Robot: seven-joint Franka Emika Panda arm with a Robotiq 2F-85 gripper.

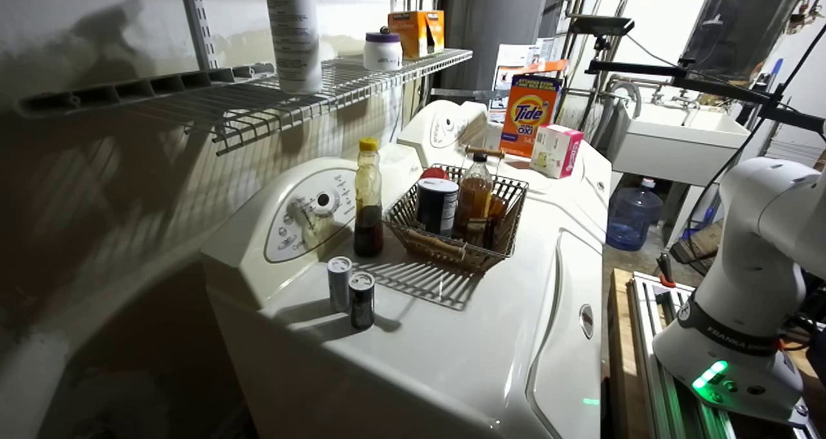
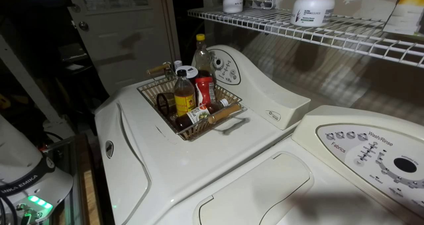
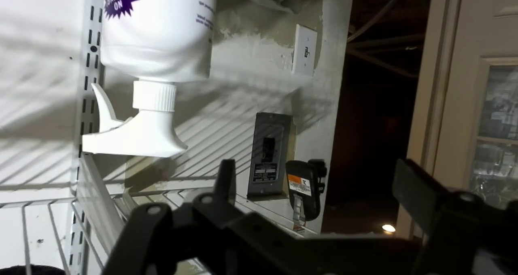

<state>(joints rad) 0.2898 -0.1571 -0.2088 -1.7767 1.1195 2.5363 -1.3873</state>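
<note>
Past the jaws stands a spray bottle (image 3: 151, 62) — cropped.

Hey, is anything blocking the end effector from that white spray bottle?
Nothing visible is. In the wrist view, the end effector stands open, and only shadow-striped wall shows between its nearer finger and the white spray bottle. Depth is hard to judge.

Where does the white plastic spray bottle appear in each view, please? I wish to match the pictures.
In an exterior view: white plastic spray bottle, upper left, top cut off.
In an exterior view: spray bottle, top edge, just right of centre, also cut off.
In the wrist view: spray bottle, upper left, upside down.
Shared landmark: long greyish ribbed strip, seemingly in all three views.
</note>
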